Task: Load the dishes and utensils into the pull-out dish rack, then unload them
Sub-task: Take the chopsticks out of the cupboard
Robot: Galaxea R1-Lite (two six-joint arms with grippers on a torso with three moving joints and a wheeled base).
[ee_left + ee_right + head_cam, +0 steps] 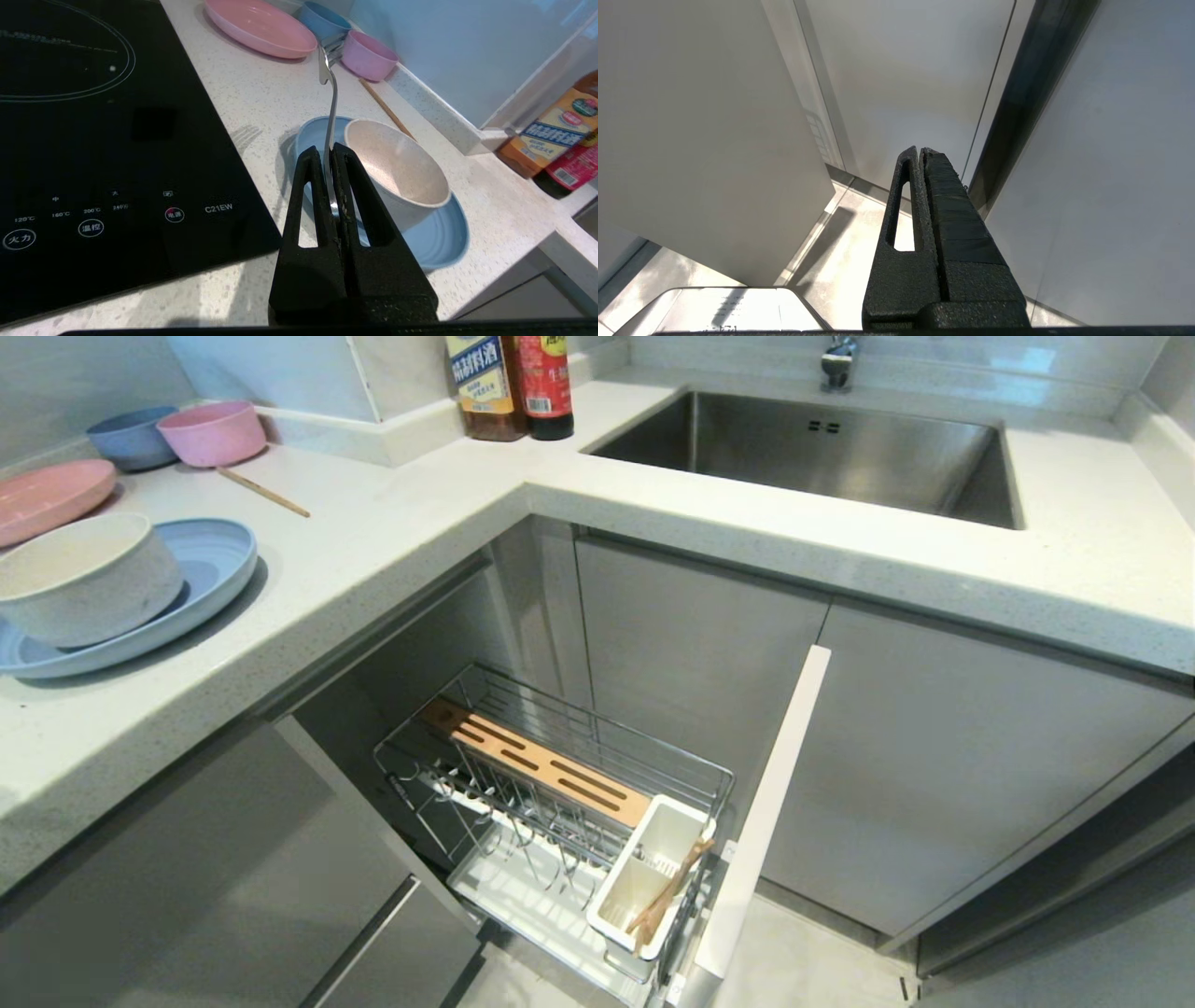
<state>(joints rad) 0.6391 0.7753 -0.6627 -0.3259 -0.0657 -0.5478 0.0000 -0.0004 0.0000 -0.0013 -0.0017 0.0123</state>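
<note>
On the bench at my left, the cream bowl is sitting inside the blue plate. My left jaws are clamping the fork by its handle, tines up, just above that plate. One chopstick is lying by the pink bowl; another is leaning in the rack's utensil cup. My right jaws are hanging pressed together, empty.
</note>
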